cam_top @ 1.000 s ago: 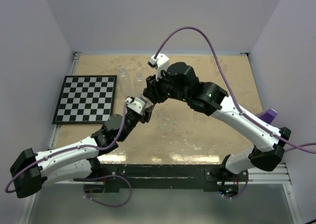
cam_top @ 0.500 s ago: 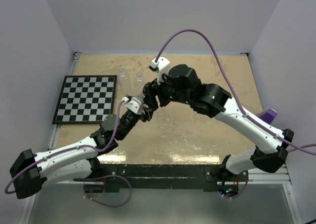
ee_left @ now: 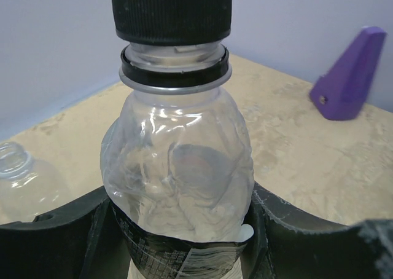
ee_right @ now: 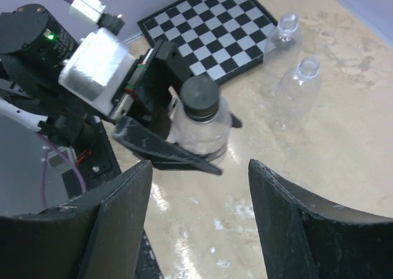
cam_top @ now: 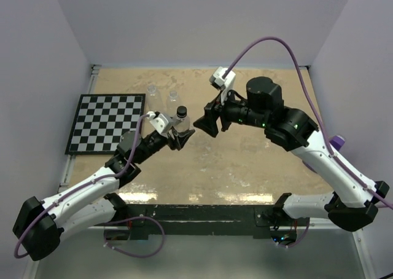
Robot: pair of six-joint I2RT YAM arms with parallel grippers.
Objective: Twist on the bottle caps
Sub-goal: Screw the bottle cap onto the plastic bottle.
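Observation:
A small clear bottle (ee_left: 178,168) stands upright with a black cap (ee_left: 172,11) on its neck. My left gripper (cam_top: 178,136) is shut on the bottle's lower body, a finger on either side. In the right wrist view the capped bottle (ee_right: 198,131) sits between the left fingers (ee_right: 166,153). My right gripper (ee_right: 199,199) is open with nothing in it, a short way right of the black cap (cam_top: 182,112) and apart from it. Two clear bottles (cam_top: 151,90) (cam_top: 173,96) without caps stand further back on the table.
A black-and-white checkerboard mat (cam_top: 107,122) lies at the left of the tan table (cam_top: 258,162). A purple object (cam_top: 336,142) sits at the right edge, partly behind the right arm. Walls close in the left, back and right sides.
My right gripper has opened, let go of the black cap and drawn back to the right. The left gripper has stayed shut on the bottle and kept about the same place.

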